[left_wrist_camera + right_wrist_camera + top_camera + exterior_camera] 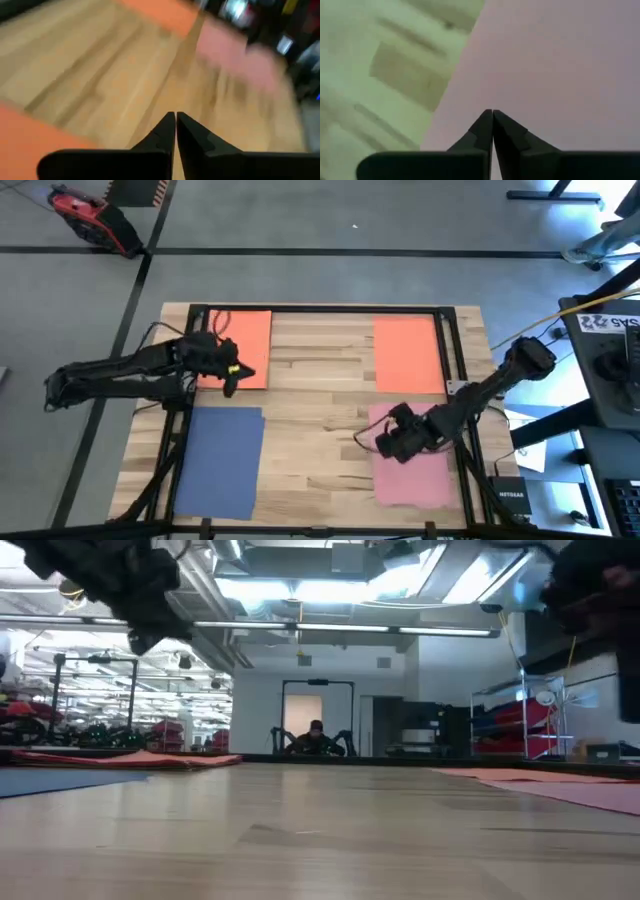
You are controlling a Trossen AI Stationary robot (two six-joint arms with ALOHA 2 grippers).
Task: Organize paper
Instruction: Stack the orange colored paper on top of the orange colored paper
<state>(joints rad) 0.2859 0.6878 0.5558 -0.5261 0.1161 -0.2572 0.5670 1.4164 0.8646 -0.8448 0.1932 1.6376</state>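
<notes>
Lying flat on the table (pixel 320 395), four sheets of paper, one toward each corner: an orange sheet (pixel 245 345) at the far left corner, a second orange sheet (pixel 408 352) at the far right corner, a blue sheet (pixel 220 460) at the near left corner, a pink sheet (pixel 415 475) at the near right corner. The two on each side almost end to end, none overlapping, bare wood between them; probably being laid out neatly, each in its own place. All four already about in place, so the organizing looks to be nearly done.

Poised over the near right part of the orange sheet at the far left corner, the left gripper (pixel 232 375), jaws pressed together in the left wrist view (pixel 175 125), nothing between them. Cannot tell from the pictures whether touching the sheet or just above it.

Hanging over the pink sheet near the middle of its left edge, the right gripper (pixel 390 442), jaws likewise closed tip to tip in the right wrist view (pixel 492 122), gripping nothing, the paper's edge just beside the tips. Likely placed at corners and edges because a thin flat sheet offers no other hold.

Beyond the table, in the low view, a person (pixel 316 738) far off in the room.
</notes>
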